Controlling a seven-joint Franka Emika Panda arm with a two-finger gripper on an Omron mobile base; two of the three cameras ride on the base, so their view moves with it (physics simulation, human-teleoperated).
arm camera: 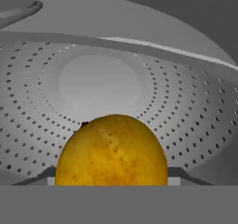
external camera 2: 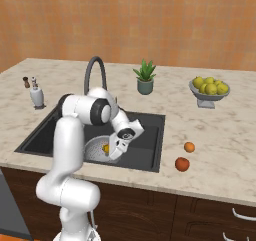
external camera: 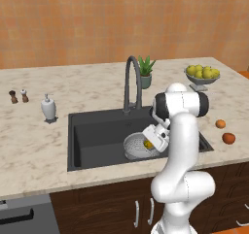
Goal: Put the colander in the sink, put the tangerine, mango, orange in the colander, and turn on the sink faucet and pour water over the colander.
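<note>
Beige marbled surface [external camera: 34,150], no readable labels or writing anywhere. Colander [external camera: 137,147] sits in the sink [external camera: 97,141], front right part of basin. Jaws [external camera: 150,144] clamped on a yellow-orange mango [arm camera: 111,151] just above colander. Two orange fruits [external camera: 224,131] near surface's right edge.

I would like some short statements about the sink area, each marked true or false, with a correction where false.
1. The colander sits inside the sink. True.
2. Water runs from the faucet. False: no stream shows.
3. The gripper holds a yellow-orange fruit over the colander. True.
4. The colander already holds two fruits. False: its perforated floor is bare in the hand view.
5. Two orange fruits lie on the counter right of the sink. True.
</note>
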